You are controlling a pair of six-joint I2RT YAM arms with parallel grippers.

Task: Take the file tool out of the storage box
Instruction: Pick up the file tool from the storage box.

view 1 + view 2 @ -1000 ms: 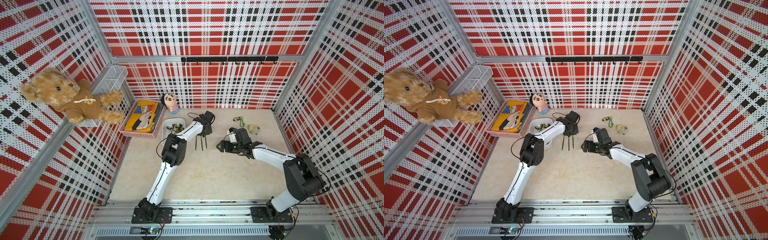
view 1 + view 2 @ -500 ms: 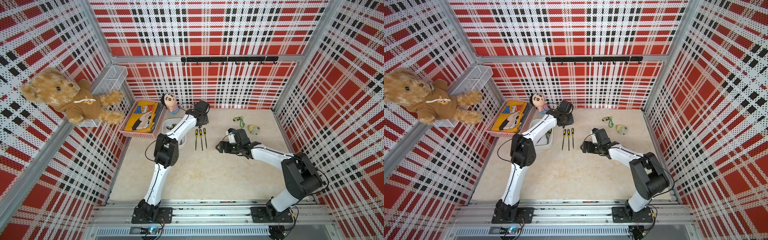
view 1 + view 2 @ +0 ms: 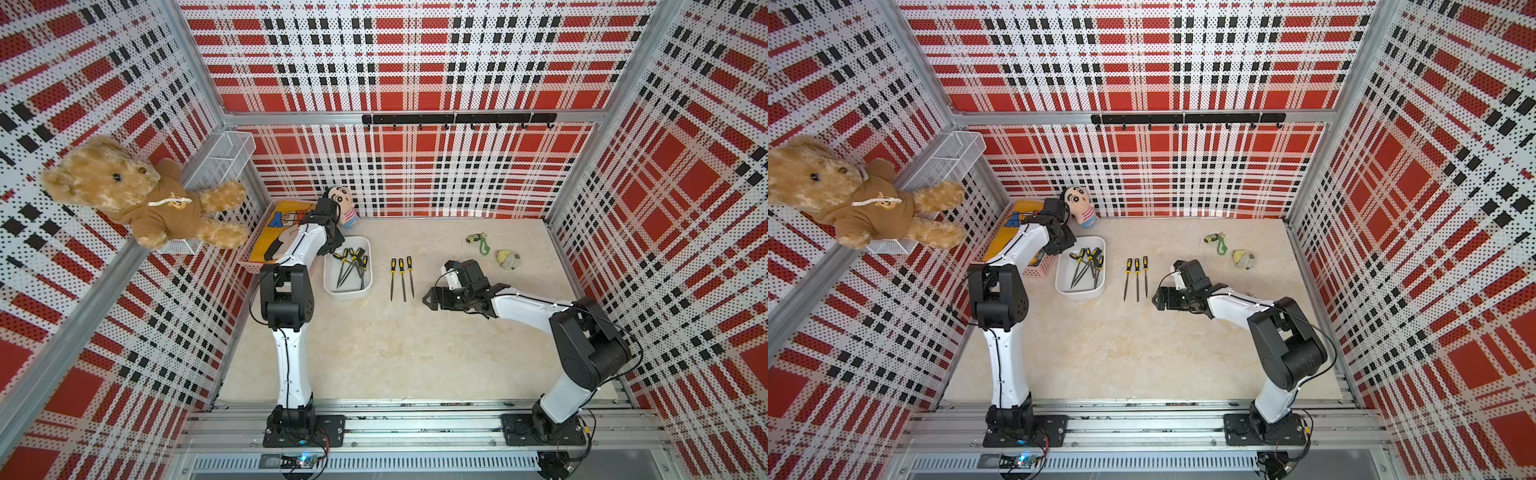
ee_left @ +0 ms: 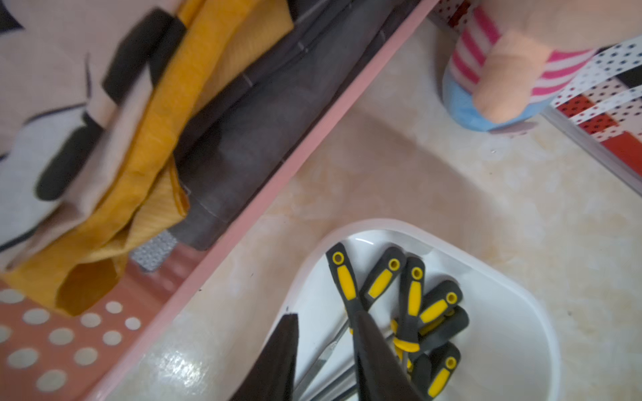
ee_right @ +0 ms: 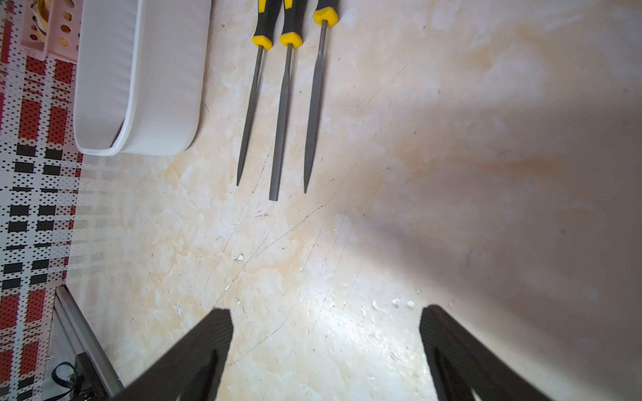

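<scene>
The storage box [image 3: 348,291] [image 3: 1079,291] is a shallow white tub at the back left of the table, with several black-and-yellow file tools [image 3: 351,266] [image 4: 410,288] lying in it. Three more files [image 3: 402,277] [image 3: 1137,277] [image 5: 285,104] lie side by side on the table just right of the box. My left gripper [image 3: 336,245] [image 4: 326,316] hovers over the box's far end, jaws a little apart with nothing between them. My right gripper [image 3: 430,299] [image 5: 326,312] hangs wide open and empty over bare table, right of the three files.
A pink perforated basket [image 3: 250,266] [image 4: 278,180] with folded cloth stands just left of the box. A small doll [image 3: 345,208] stands behind the box. A green-looped trinket [image 3: 480,244] and a small yellow toy [image 3: 508,259] lie at the back right. A teddy bear [image 3: 137,199] and a wire basket [image 3: 220,162] hang on the left wall.
My left gripper left the files on the table, pulled back to the left and now hangs over the box's far end. The right arm has moved only a little.
</scene>
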